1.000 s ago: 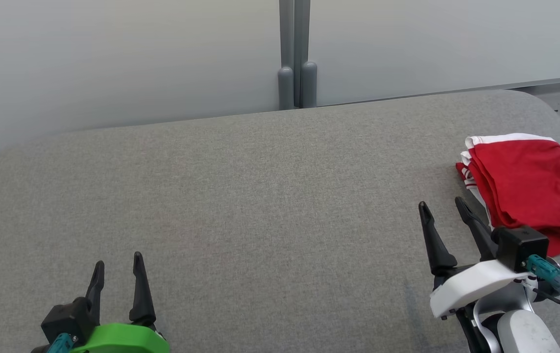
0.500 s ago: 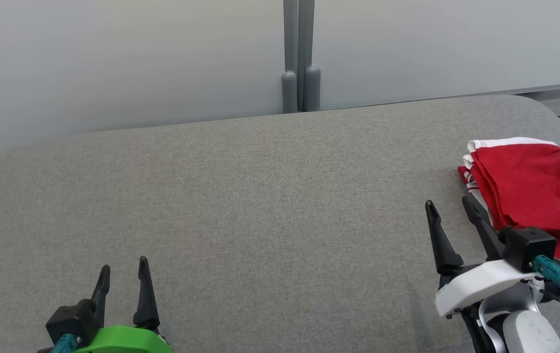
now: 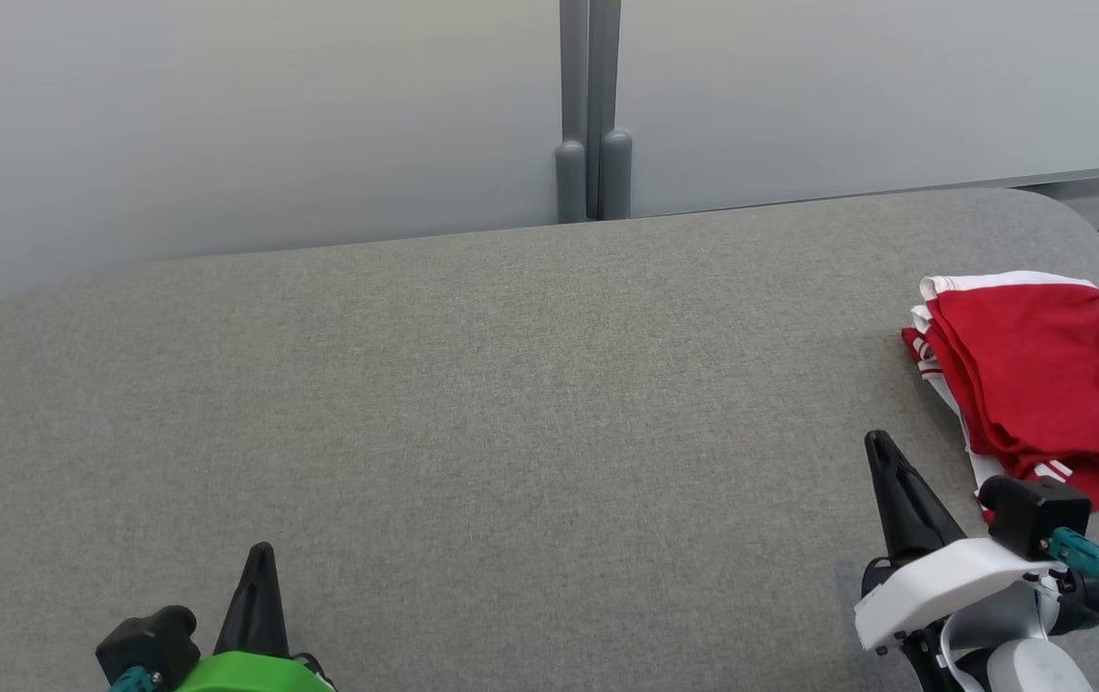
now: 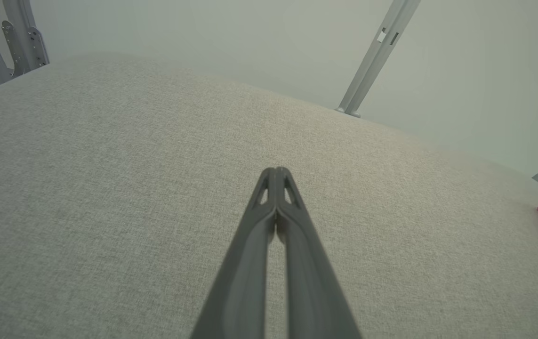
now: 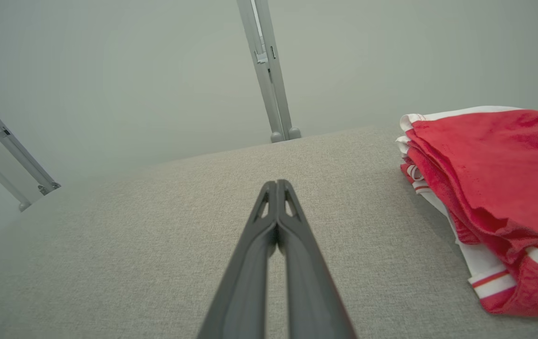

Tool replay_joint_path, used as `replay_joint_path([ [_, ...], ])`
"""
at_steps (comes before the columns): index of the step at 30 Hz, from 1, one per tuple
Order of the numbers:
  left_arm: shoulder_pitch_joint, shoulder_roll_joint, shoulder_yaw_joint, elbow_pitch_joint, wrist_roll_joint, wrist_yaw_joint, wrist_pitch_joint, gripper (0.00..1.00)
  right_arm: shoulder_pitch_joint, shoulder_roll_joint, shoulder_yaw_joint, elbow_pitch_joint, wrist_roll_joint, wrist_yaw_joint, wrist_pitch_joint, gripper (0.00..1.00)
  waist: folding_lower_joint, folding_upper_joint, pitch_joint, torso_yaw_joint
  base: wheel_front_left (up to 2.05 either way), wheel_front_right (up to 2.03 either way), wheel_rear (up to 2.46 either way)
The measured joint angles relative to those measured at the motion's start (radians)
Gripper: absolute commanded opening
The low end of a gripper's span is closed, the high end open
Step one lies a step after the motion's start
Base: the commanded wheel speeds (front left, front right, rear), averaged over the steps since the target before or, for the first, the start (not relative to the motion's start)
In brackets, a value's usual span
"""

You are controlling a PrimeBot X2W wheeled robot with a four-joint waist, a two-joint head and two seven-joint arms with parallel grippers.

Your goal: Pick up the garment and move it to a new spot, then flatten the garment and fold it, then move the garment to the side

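Red garment: folded stack of soft red fabric with white trim and red-white striped bands (image 3: pixel 1039 375), lying at the table's far right; its right part is cropped in the head view.
Garment direction: layered fold edges face left, toward the table's middle. That edge runs far to near, slanting right as it comes nearer. Long axis can't be told because of the crop.
Garment texture: fuzzy, layered, slightly rumpled.
Table: grey woven-fabric table with rounded corners (image 3: pixel 511 404), flat.
Left hand: long dark fingers pressed together (image 3: pixel 259 557), empty, over bare table at near left.
Right hand: fingers closed tip to tip (image 3: pixel 881 444), empty, near the garment's near-left corner, apart from it.
Background: pale grey wall panels (image 3: pixel 222 125), grey metal post (image 3: pixel 590 106).
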Motion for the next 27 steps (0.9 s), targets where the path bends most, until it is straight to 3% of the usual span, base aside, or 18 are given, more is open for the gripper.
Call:
replay_joint_path([
  [27, -0.029, -0.048, 0.15, 0.017, -0.332, -0.109, 0.111, 0.0, -0.024, -0.005, -0.013, 0.057, 0.461, 0.0, 0.032, 0.0, 0.0, 0.0, 0.009, 0.008, 0.0, 0.0, 0.0],
])
